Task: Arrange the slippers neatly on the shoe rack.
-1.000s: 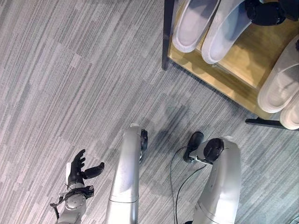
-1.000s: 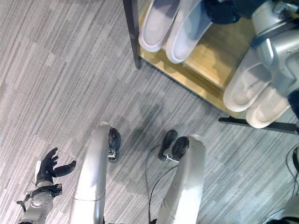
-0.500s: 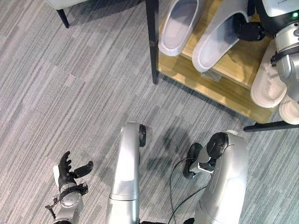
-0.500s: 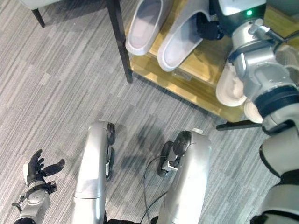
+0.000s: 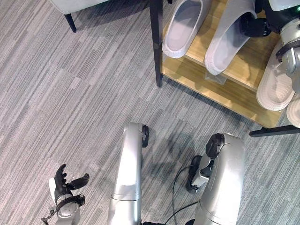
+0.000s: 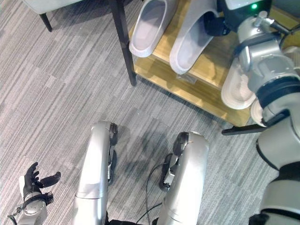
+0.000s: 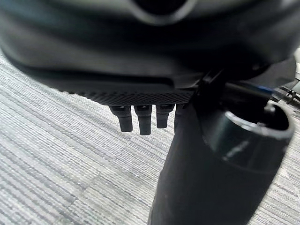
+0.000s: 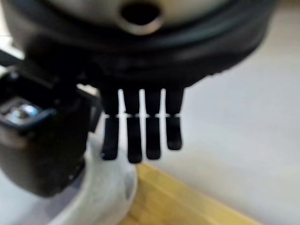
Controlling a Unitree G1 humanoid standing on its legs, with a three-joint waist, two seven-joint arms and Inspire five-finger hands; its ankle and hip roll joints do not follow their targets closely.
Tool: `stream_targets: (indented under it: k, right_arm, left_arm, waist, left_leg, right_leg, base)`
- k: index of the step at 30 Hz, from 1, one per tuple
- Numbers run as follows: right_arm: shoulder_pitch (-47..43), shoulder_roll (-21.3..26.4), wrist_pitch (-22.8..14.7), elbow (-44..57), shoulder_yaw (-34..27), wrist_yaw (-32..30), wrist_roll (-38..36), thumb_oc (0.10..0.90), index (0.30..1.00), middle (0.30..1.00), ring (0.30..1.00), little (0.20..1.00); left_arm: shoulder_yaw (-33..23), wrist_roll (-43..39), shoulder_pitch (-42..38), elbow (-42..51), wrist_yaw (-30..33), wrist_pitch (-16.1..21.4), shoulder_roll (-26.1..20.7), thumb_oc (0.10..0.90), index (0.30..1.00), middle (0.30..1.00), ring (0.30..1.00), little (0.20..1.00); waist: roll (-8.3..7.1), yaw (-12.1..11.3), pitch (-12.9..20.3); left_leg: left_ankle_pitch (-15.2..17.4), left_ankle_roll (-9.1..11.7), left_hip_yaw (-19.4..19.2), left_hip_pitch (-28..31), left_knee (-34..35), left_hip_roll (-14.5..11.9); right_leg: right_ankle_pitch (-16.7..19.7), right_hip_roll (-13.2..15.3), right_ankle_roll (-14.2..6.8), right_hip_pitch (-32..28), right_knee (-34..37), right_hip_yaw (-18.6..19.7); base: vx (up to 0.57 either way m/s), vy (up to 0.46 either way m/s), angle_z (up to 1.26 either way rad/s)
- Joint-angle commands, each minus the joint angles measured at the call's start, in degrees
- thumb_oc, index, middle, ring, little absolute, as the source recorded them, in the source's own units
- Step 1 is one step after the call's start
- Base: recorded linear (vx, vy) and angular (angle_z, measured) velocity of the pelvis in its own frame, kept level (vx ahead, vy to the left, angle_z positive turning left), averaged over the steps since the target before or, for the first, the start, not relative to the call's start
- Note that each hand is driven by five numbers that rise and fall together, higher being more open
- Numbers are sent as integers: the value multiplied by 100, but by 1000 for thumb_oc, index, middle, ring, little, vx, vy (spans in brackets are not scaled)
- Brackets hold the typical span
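Two pale slippers lie toe-forward on the wooden shoe rack (image 5: 220,86): one (image 5: 182,26) by the dark corner post, the other (image 5: 227,42) to its right. My right hand (image 5: 255,24) grips the upper of that second slipper (image 8: 105,199), its fingers (image 8: 140,133) straight over the rim. Two more pale slippers (image 5: 276,82) sit further right on the rack, partly behind my right arm. My left hand (image 5: 63,185) hangs open low at the left above the carpet, holding nothing.
The rack's dark post (image 5: 157,44) stands at its near left corner, and a dark foot bar (image 5: 274,131) sticks out at the right. A grey seat with a dark leg (image 5: 70,21) is at the back left. Grey striped carpet (image 5: 70,103) covers the floor.
The camera has shifted. My right hand stays at the second slipper's upper, and the gap between the two left slippers looks wider. My left hand sits lower in view.
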State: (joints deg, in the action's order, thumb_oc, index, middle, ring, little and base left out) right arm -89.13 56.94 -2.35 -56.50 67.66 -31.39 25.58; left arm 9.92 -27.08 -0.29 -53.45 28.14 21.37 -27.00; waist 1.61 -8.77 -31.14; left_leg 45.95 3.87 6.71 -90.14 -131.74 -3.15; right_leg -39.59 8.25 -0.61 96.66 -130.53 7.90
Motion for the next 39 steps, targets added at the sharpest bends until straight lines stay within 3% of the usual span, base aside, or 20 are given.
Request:
stream_targets:
  k: [1,6,7,21,25,26,28,30,33,39]
  right_arm:
    - [-920,37,67,67,-94,-211,-259,400,300,300,300,300]
    - [-928,-225,66,-294,-50,-135,-321,400,300,300,300,300]
    - [-903,-355,94,-472,-139,-186,-416,800,900,900,900,900]
    - [-501,-852,218,-1218,-746,-324,-814,800,900,900,900,900]
    - [-91,-694,87,-702,-1272,-658,-1104,800,900,900,900,900]
    - [291,-561,-214,106,-1898,-901,-1551,800,900,900,900,900]
    - [540,-500,-340,491,-2256,-976,-1750,800,900,900,900,900]
    - [1196,-458,-924,1347,-3200,-1174,-2507,800,900,900,900,900]
    - [1578,-531,-1224,1707,-3751,-1248,-2900,800,900,900,900,900]
    - [1965,-600,-1368,2243,-4169,-1289,-2996,800,900,900,900,900]
  left_arm:
    - [-190,-197,302,197,257,352,-450,800,900,900,900,900]
    - [-116,-186,193,120,250,338,-456,800,900,900,900,900]
    - [-61,-179,186,95,260,337,-450,800,900,900,900,900]
    - [30,-20,158,-113,325,300,-524,800,900,900,900,900]
    - [-123,117,195,-137,440,280,-624,800,900,900,900,900]
    - [-148,193,229,-122,511,240,-562,800,900,900,900,900]
    - [-131,258,242,-129,541,203,-548,800,900,900,900,900]
    - [-154,418,320,-35,619,185,-513,800,900,900,900,900]
    - [-130,522,296,31,699,152,-474,800,900,900,900,900]
    - [-130,549,254,-1,741,109,-351,800,900,900,900,900]
  waist:
    - [-33,-302,134]
    - [-12,-328,134]
    - [3,-342,134]
    - [0,-378,134]
    - [-42,-362,134]
    - [-41,-304,134]
    - [-63,-296,134]
    - [-56,-255,134]
    - [-38,-240,134]
    - [-25,-212,134]
  left_leg:
    - [187,-438,310,19,219,181]
    - [216,-441,339,19,175,177]
    - [227,-449,351,19,169,185]
    - [311,-456,270,19,90,147]
    - [284,-435,245,19,85,157]
    - [272,-441,219,19,86,168]
    - [272,-444,212,19,78,178]
    - [262,-456,197,19,65,182]
    - [236,-472,198,19,45,173]
    - [184,-481,212,19,18,177]
  right_leg:
    - [-443,189,469,-671,-207,370]
    - [-436,172,468,-671,-199,341]
    - [-428,161,464,-671,-193,337]
    - [-353,129,434,-671,-175,421]
    - [-321,96,419,-671,-198,452]
    - [-324,83,431,-672,-207,441]
    - [-324,78,434,-672,-215,435]
    - [-322,66,440,-671,-232,413]
    - [-314,48,440,-671,-258,399]
    - [-307,41,449,-671,-286,348]
  base:
    - [0,0,0]
    - [0,0,0]
    - [1,33,-2]
    - [0,15,-1]
    - [0,0,0]
    - [0,0,0]
    - [0,0,0]
    - [0,0,0]
    - [0,0,0]
    - [0,0,0]
